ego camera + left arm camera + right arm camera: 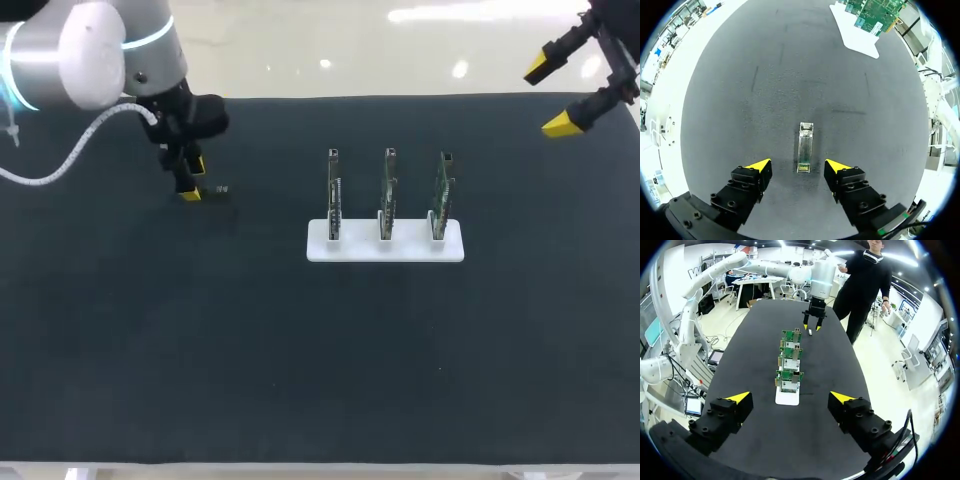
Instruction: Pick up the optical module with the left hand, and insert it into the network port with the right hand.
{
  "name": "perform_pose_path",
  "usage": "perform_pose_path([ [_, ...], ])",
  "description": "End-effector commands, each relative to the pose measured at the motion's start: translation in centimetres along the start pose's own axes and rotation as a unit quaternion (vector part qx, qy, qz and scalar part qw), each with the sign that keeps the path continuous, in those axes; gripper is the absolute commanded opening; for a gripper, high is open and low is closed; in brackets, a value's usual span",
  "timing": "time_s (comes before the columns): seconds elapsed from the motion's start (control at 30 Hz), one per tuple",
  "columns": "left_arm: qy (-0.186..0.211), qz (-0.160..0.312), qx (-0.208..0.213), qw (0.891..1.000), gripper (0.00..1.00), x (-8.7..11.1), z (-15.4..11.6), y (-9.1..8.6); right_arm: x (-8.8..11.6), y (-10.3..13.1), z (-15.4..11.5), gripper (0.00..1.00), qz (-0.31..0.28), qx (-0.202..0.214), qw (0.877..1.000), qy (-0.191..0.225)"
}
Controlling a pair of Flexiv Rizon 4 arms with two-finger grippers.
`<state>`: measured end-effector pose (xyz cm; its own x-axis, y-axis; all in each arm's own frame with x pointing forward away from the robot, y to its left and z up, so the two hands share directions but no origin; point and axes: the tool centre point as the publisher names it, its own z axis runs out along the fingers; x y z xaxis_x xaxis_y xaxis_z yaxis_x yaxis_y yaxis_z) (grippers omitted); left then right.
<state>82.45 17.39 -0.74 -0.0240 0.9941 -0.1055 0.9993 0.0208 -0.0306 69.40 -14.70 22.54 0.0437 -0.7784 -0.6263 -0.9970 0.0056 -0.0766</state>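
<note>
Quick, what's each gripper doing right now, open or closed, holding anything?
Left gripper: open, the optical module lies loose between its tips, not gripped.
Right gripper: open, holding nothing.

Optical module [805, 148] on table [200, 350], between left fingers [758, 169]; card stand [385, 245] rightward.
</note>
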Motion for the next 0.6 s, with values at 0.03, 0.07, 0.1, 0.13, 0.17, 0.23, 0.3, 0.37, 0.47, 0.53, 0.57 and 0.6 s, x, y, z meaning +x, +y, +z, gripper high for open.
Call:
perform_pose_path([
  [0.03,0.000,0.001,-0.006,1.000,0.86,0.10,0.12,-0.65,0.01,-0.06,0.03,1.00,-0.001,-0.001,1.000,-0.001],
  [0.07,0.000,0.001,-0.006,1.000,0.82,0.10,0.15,-0.70,0.01,-0.06,0.03,1.00,-0.001,-0.001,1.000,-0.001],
  [0.1,0.001,0.001,-0.006,1.000,0.80,0.11,0.18,-0.75,0.01,-0.06,0.03,1.00,-0.001,-0.001,1.000,-0.001],
  [0.13,0.001,0.001,-0.006,1.000,0.80,0.12,0.21,-0.79,0.01,-0.06,0.03,1.00,-0.001,-0.001,1.000,-0.001],
  [0.17,0.001,0.001,-0.006,1.000,0.80,0.14,0.23,-0.87,0.01,-0.06,0.03,1.00,-0.001,-0.001,1.000,-0.001],
  [0.23,0.001,0.002,-0.007,1.000,0.71,0.18,0.26,-0.98,0.01,-0.06,0.03,1.00,-0.001,-0.001,1.000,-0.001],
  [0.3,0.001,0.003,-0.007,1.000,0.68,0.20,0.27,-1.04,0.01,-0.06,0.03,1.00,-0.001,-0.001,1.000,-0.001],
  [0.37,0.001,0.003,-0.008,1.000,0.62,0.23,0.29,-1.07,0.01,-0.06,0.03,1.00,-0.001,-0.001,1.000,-0.001],
  [0.47,0.001,0.003,-0.009,1.000,0.62,0.27,0.32,-1.10,0.01,-0.06,0.03,1.00,-0.001,-0.001,1.000,-0.001],
  [0.53,0.001,0.003,-0.009,1.000,0.49,0.30,0.34,-1.11,0.01,-0.06,0.03,1.00,-0.001,-0.001,1.000,-0.001],
  [0.57,0.001,0.003,-0.009,1.000,0.45,0.31,0.35,-1.11,0.01,-0.06,0.03,1.00,-0.001,-0.001,1.000,-0.001],
  [0.6,0.001,0.003,-0.009,1.000,0.35,0.37,0.34,-1.13,0.01,-0.06,0.03,1.00,-0.001,-0.001,1.000,-0.001],
])
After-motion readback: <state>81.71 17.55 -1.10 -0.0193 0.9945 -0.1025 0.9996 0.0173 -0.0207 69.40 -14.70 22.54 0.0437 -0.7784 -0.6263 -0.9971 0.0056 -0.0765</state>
